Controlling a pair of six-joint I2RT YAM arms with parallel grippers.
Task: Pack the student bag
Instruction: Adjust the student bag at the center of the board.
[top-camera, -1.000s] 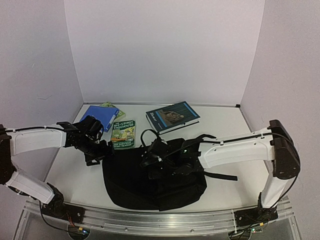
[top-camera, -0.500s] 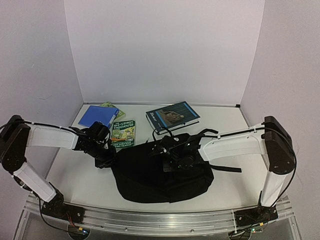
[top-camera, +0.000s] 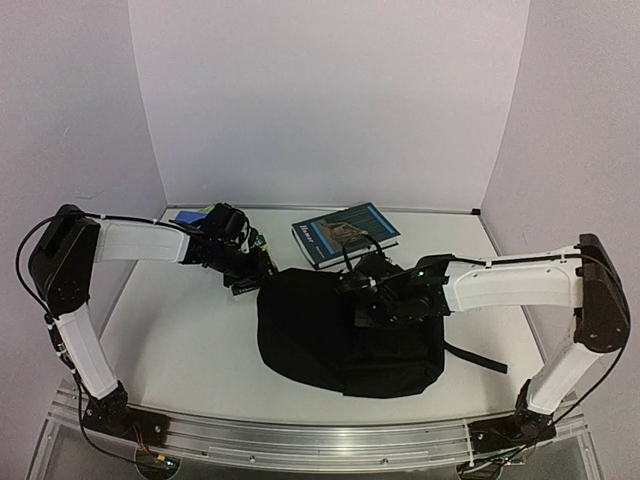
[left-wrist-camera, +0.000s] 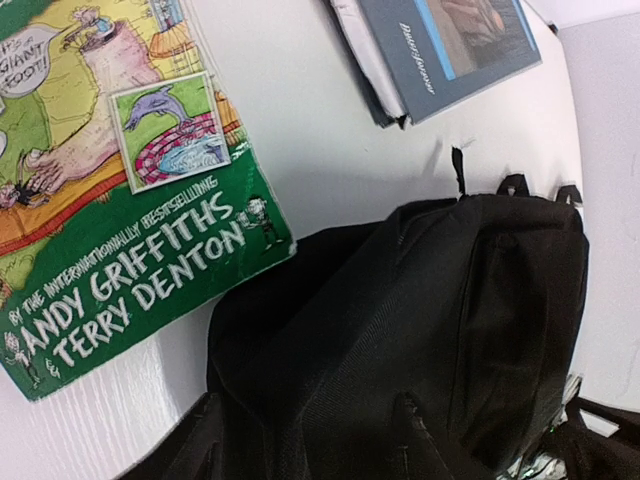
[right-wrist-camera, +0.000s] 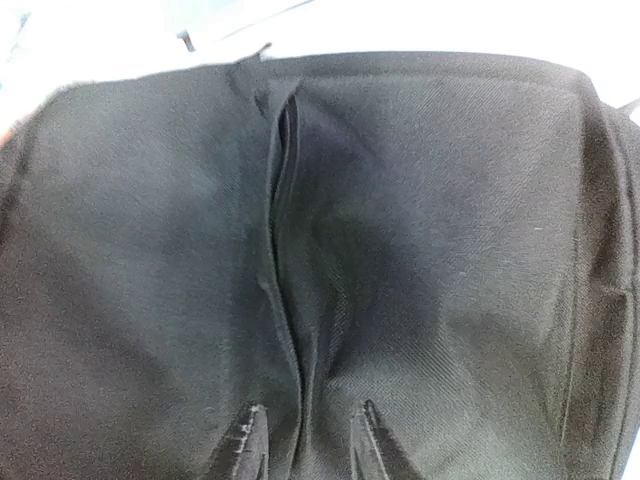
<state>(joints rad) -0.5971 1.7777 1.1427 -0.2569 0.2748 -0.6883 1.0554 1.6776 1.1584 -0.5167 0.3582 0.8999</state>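
Zipper seam (right-wrist-camera: 283, 250) on the student bag (right-wrist-camera: 450, 250), lying mid-worktop toward the near edge, is running straight away from the right gripper (right-wrist-camera: 307, 445), whose fingers are standing slightly apart astride it. Farther back-left, the left gripper (left-wrist-camera: 305, 432) is hovering, fingers apart, over bag edge and green book (left-wrist-camera: 110, 200).

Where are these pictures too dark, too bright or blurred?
Top external: even light, but the student bag is one black mass. Left wrist: the green book is sharp, the table glares white. Right wrist: bag weave soft, fingers blurred, top strip washed out.
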